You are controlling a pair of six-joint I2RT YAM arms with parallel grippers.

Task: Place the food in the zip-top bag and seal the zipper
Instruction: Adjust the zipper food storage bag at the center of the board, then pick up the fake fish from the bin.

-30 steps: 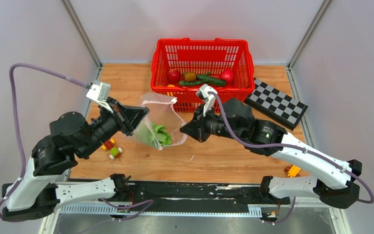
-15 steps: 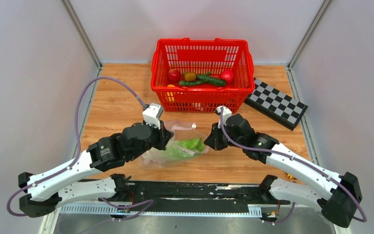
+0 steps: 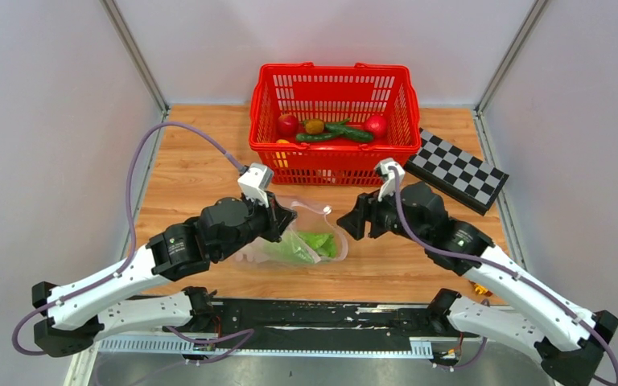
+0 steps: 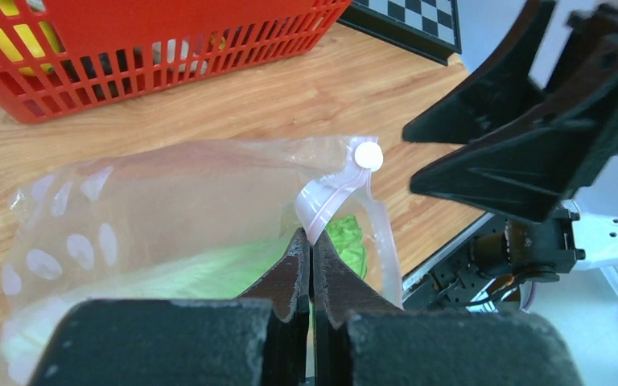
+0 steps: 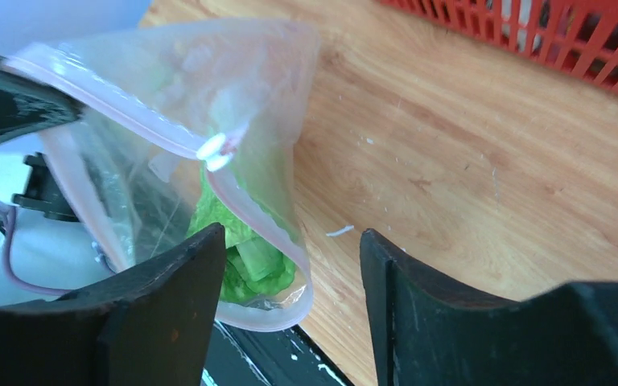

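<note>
The zip-top bag (image 3: 286, 251) hangs over the wooden table in front of the basket, with pale-green lettuce (image 3: 312, 244) inside it. My left gripper (image 4: 311, 240) is shut on the zipper (image 4: 327, 201) strip, just below its small white piece (image 4: 368, 155). My right gripper (image 5: 291, 233) stands open just right of the bag's mouth, touching nothing; the zipper (image 5: 129, 115) runs across in front of it. In the top view the left gripper (image 3: 286, 217) is at the bag's upper edge and the right gripper (image 3: 346, 222) is a short gap to the right.
The red basket (image 3: 331, 78) stands behind the bag, holding red apples (image 3: 288, 123), dark green cucumbers (image 3: 346, 131) and a yellow piece (image 3: 314, 126). A checkerboard (image 3: 456, 170) lies at the right. An orange toy (image 3: 483, 282) sits near the right arm.
Both arms lowered the bag, and the left gripper still holds it up. The right gripper opened, let go of the bag's edge and drew back to the right.
</note>
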